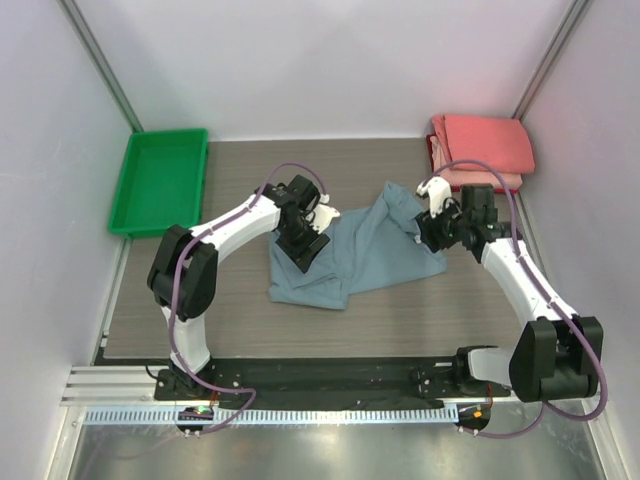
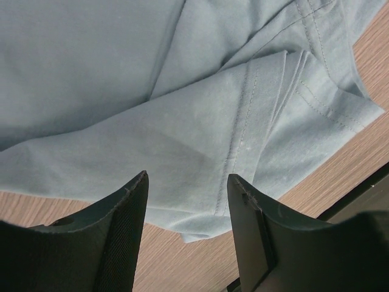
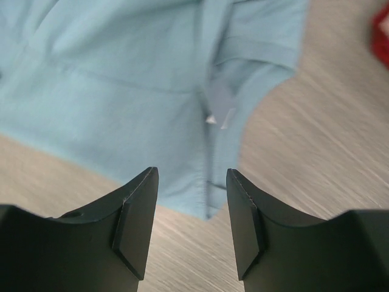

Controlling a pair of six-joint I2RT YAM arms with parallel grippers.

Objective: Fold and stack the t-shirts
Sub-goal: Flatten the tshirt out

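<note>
Top view: the fingertips of both arms were hidden under their own wrist housings, and the left arm covered part of the crumpled dusty blue-grey cloth t-shirt (image 1: 365,255). Right wrist view was blurred; a small white patch (image 3: 219,118) on a fold of the shirt was too soft to identify. A red scrap (image 3: 383,33) was cut off at that view's upper right corner. The left wrist view showed a dark strip (image 2: 358,194) at its lower right, nature unclear. The shirt lay mid-table on the wood-grain table top (image 1: 250,325), with bare wood in front of it toward the arm bases and to its left toward the green plastic tray (image 1: 160,180) in the far left corner. The stack of folded coral-pink t-shirts (image 1: 482,148) sat in the far right corner, close to both walls and near the blue-grey shirt's far right tip; contact could not be judged. The blue-grey shirt was unfolded and rumpled, with layers doubled over. Stitched hems showed at its near edge, and several cloth edges were bunched together there. The left gripper (image 2: 187,182) hung over the shirt's near hem, jaws well apart, nothing between them. The right gripper (image 3: 191,176) hung over the shirt's edge where cloth met bare wood, jaws likewise apart and gripping nothing
</note>
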